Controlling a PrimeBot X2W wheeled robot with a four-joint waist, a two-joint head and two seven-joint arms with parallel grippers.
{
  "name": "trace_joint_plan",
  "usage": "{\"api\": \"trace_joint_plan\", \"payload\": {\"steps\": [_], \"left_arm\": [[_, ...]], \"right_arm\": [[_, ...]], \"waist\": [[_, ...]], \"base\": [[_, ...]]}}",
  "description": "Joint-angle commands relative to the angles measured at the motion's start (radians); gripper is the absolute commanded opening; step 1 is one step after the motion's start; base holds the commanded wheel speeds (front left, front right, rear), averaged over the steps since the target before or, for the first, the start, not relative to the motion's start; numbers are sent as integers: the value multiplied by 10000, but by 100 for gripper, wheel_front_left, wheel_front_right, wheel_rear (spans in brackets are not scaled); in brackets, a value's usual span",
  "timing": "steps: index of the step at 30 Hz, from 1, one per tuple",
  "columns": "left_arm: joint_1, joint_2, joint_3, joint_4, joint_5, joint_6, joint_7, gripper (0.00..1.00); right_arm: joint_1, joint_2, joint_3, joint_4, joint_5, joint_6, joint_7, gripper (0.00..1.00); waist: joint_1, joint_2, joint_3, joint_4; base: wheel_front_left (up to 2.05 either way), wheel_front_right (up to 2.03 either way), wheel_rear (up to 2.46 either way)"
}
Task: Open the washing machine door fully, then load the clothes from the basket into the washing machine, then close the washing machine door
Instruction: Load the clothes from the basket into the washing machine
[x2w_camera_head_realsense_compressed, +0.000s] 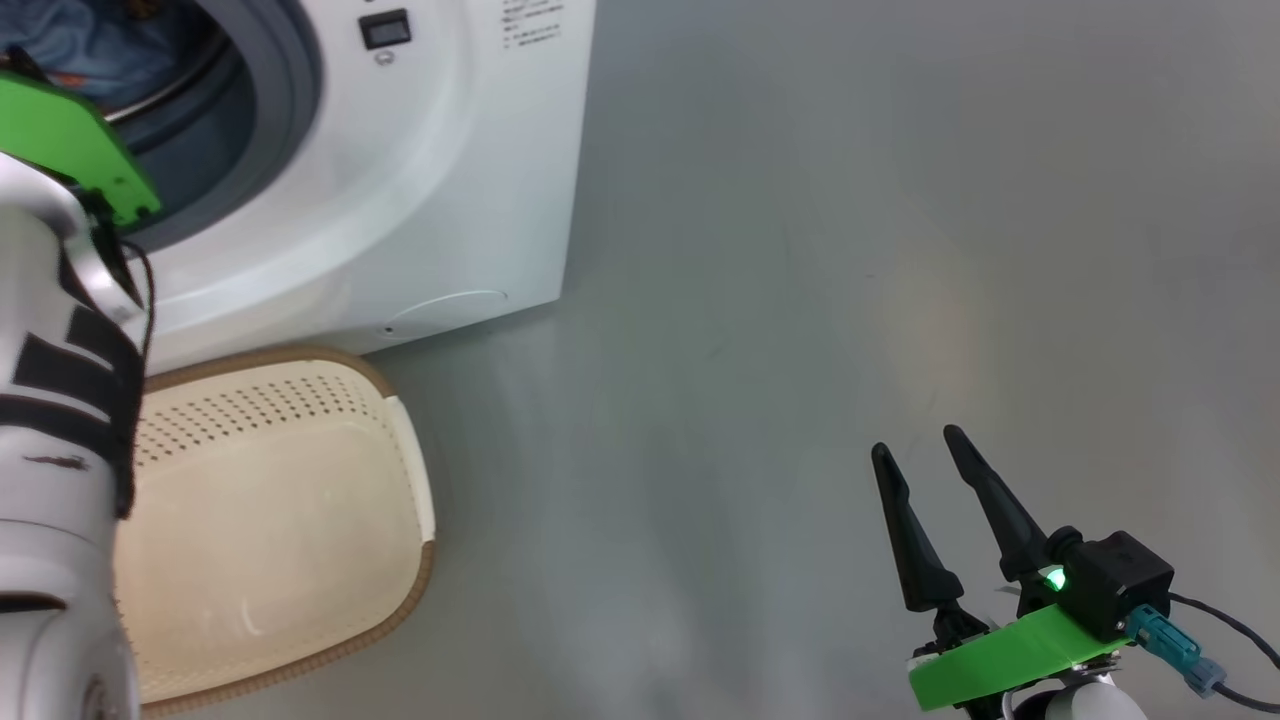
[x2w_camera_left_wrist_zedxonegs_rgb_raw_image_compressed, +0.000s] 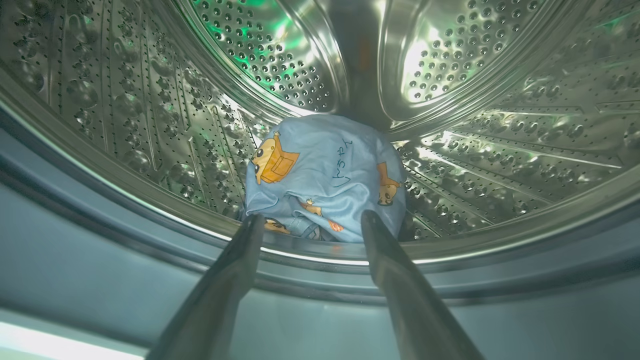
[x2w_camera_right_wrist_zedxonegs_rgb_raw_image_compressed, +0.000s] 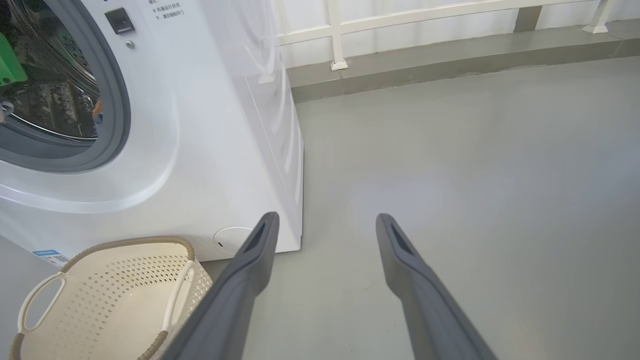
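Soft blue cartoon-print clothes bundle (x2w_camera_left_wrist_zedxonegs_rgb_raw_image_compressed: 325, 170) lies in perforated steel drum (x2w_camera_left_wrist_zedxonegs_rgb_raw_image_compressed: 150, 125), 12 o'clock of left gripper (x2w_camera_left_wrist_zedxonegs_rgb_raw_image_compressed: 311, 223) — claw spread, empty; right gripper (x2w_camera_head_realsense_compressed: 918, 447) spread too. Light, limp — pinch a raised fold.

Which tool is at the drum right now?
The left tool, open, pointing into the drum at the clothes. The right tool hangs open over the floor, away from the washing machine.
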Motion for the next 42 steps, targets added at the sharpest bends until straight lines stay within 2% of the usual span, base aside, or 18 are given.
{"api": "trace_joint_plan", "payload": {"steps": [1,10,16,32,36,42], "left_arm": [[239,223,101,-196,-123,-45,-204,100],[1148,-504,289,-340,-593,-458,-814,100],[1958,-791,220,-869,-618,-698,-946,100],[7387,-1200,-666,-6664,454,-367,-959,100],[8585,-1207,-1106,-7849,122,-183,-959,100],[10138,-1209,-1189,-9014,30,64,-959,100]], "right_arm": [[85,-99,149,-178,-146,16,-49,100],[25,-99,-143,-201,-230,16,-49,100],[-68,-99,-312,-258,-321,16,-49,100],[144,-100,-814,-409,-870,16,-49,100],[237,-115,-944,-436,-1042,16,-49,100],[525,-114,-1041,-382,-1183,16,-49,100]], "waist": [[0,0,-223,240],[0,0,-727,805],[0,0,-996,1111],[0,0,-2075,1785],[0,0,-2298,1910],[0,0,-2876,2006]], "base": [[0,0,0],[0,0,0],[0,0,0],[0,0,0],[0,0,0],[0,0,0]]}}
